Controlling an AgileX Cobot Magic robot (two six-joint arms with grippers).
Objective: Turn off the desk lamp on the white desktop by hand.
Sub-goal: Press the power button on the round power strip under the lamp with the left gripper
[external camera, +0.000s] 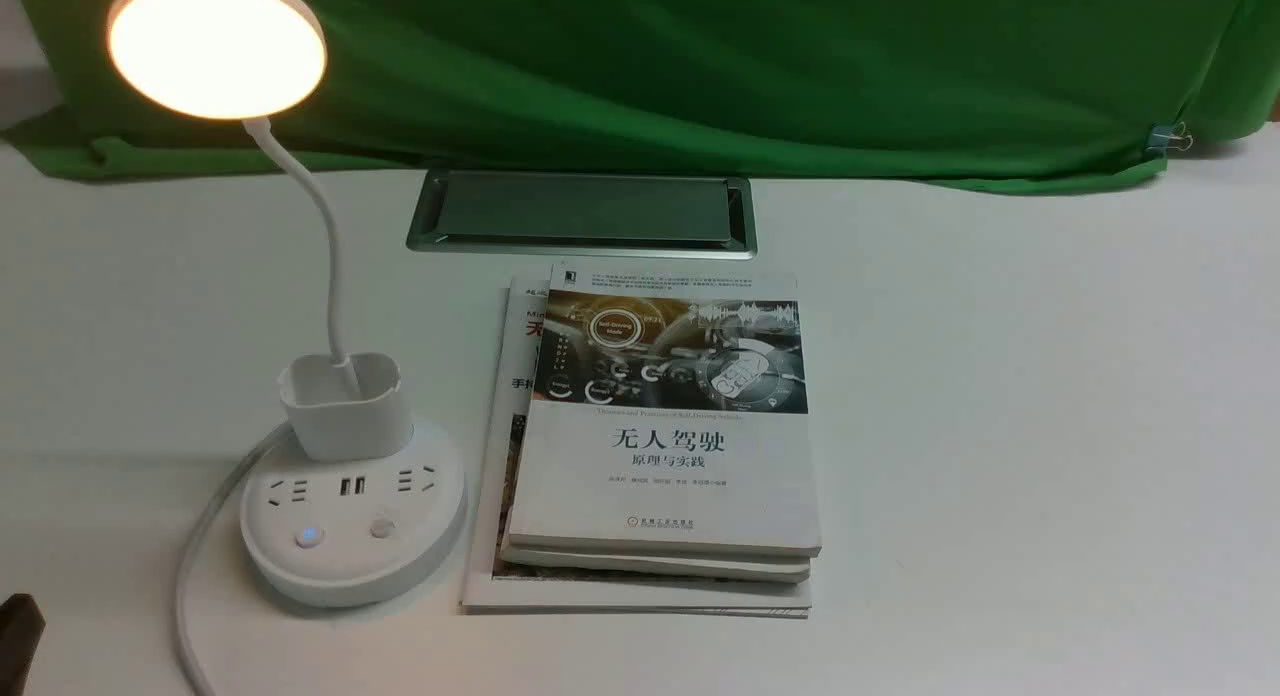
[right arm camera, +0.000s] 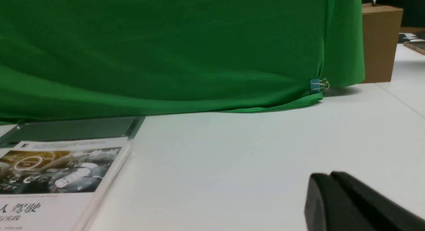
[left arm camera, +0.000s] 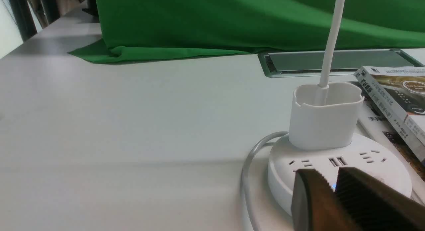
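Left gripper (left arm camera: 328,175) closed | desk lamp (external camera: 352,521) just ahead, lit, on white desktop (external camera: 1000,426)

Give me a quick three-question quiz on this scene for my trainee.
1. True or false: the lamp is already off.
2. Which lamp button glows blue? A. the left button B. the right one C. neither
3. Short answer: which claw is close to the lamp and aimed at it?

Key: 1. False, its head is lit. 2. A. 3. The left claw.
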